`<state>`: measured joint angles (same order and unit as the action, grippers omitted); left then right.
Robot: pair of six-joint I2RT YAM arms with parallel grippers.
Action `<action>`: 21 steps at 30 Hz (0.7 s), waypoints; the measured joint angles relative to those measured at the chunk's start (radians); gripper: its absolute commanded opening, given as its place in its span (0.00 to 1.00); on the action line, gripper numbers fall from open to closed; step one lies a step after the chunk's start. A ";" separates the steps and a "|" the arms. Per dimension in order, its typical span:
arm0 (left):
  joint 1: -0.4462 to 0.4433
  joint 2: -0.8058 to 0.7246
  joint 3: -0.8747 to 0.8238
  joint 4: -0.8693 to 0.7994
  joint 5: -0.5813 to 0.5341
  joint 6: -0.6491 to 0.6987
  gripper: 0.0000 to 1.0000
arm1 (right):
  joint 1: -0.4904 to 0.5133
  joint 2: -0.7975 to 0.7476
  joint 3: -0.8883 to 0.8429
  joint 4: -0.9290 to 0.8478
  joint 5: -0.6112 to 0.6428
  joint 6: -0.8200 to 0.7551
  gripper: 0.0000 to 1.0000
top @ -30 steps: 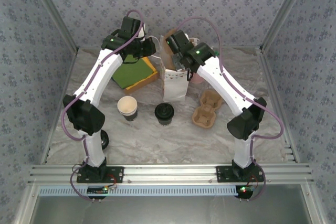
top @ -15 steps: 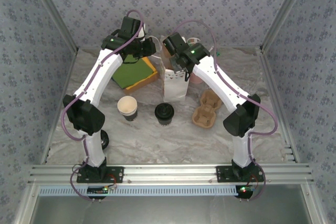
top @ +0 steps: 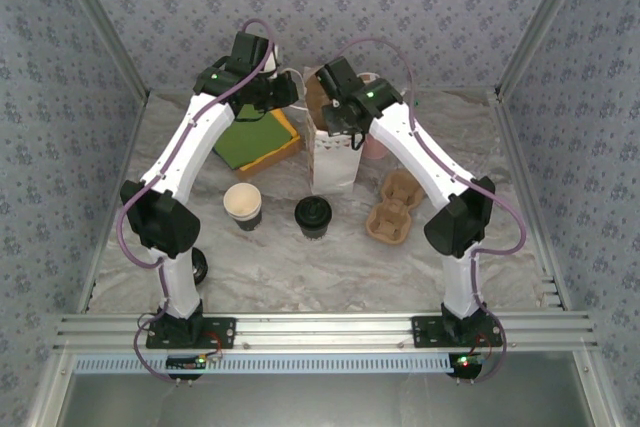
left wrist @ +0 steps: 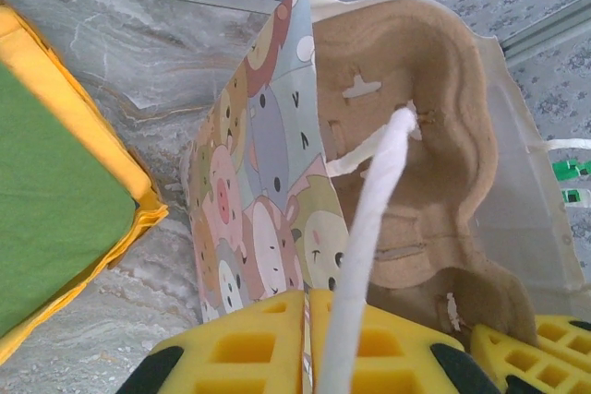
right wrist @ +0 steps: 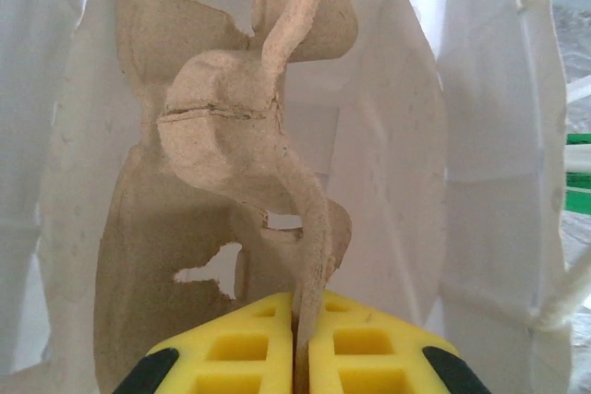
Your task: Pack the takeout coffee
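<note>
My right gripper [right wrist: 300,325] is closed flat on the thin outer rim of a pulp cup carrier [right wrist: 222,136], which hangs upright inside the paper bag [right wrist: 480,136]. Gripping the rim leaves the cup wells free.

My left gripper [left wrist: 307,320] is pinched shut on the bag's white rope handle [left wrist: 369,228], which crosses over one finger. I judge that this hold keeps the mouth spread for the carrier.

Room is tight. The carrier nearly spans the bag, with white wall close on both sides, so its edges could catch.

The takeout coffee [top: 313,215], lidded, stands on the table in front of the bag. It sits between a lidless cup [top: 243,205] and a second carrier [top: 398,209], apart from both and with open marble on its near side.
</note>
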<state>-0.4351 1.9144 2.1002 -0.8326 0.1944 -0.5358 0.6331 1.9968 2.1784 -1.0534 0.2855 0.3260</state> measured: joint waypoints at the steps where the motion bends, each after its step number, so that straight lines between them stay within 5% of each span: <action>1: 0.000 -0.002 -0.004 0.001 0.000 0.000 0.10 | -0.006 0.000 -0.005 0.009 -0.021 0.011 0.09; 21: -0.002 -0.009 -0.058 0.026 0.000 -0.007 0.10 | -0.113 -0.045 -0.160 0.146 -0.291 0.195 0.10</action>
<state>-0.4370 1.9053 2.0426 -0.8070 0.1947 -0.5430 0.5198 1.9518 2.0186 -0.9073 -0.0055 0.5209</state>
